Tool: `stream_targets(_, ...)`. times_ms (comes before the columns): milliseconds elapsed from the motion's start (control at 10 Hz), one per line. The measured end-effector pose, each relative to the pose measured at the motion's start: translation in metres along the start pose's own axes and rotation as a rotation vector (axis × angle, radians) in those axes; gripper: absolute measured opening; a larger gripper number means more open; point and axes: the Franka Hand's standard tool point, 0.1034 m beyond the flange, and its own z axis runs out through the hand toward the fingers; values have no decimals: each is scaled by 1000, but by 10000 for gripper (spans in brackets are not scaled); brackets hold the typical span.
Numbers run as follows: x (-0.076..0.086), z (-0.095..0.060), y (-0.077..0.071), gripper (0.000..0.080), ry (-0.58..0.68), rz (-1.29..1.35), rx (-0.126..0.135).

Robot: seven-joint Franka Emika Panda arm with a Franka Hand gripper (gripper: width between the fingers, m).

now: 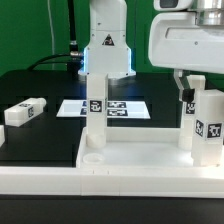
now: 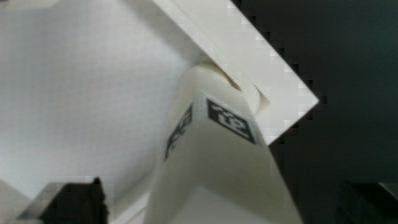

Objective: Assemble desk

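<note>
The white tabletop (image 1: 140, 160) lies rim-up at the front of the exterior view. Three white tagged legs stand in it: one at the exterior view's left (image 1: 96, 112) and two at the right (image 1: 188, 125) (image 1: 211, 128). A round socket (image 1: 92, 156) by the left leg is empty. A fourth leg (image 1: 25, 112) lies loose on the black table. My gripper (image 1: 187, 92) hangs over the right pair of legs. In the wrist view a tagged leg (image 2: 222, 125) stands in a tabletop corner (image 2: 267, 70), between my dark fingertips (image 2: 71, 203). The gripper (image 2: 222, 205) is open, with gaps on both sides.
The marker board (image 1: 125, 106) lies flat behind the tabletop. The robot base (image 1: 105, 45) stands at the back. A long white bar (image 1: 40, 180) runs along the front left. Black table shows between the loose leg and the tabletop.
</note>
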Motion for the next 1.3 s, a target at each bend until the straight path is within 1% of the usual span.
stream_targets(400, -3, 2, -7, 649, 21, -370, 9)
stream_targets(600, -3, 1, -8, 649, 28, -502, 5)
stream_targets(900, -1, 0, -7, 649, 33, -679, 1)
stream_targets(1200, 0, 2, -6, 627, 31, -707, -2)
stream_targets(1300, 0, 2, -6, 451, 31, -707, -2)
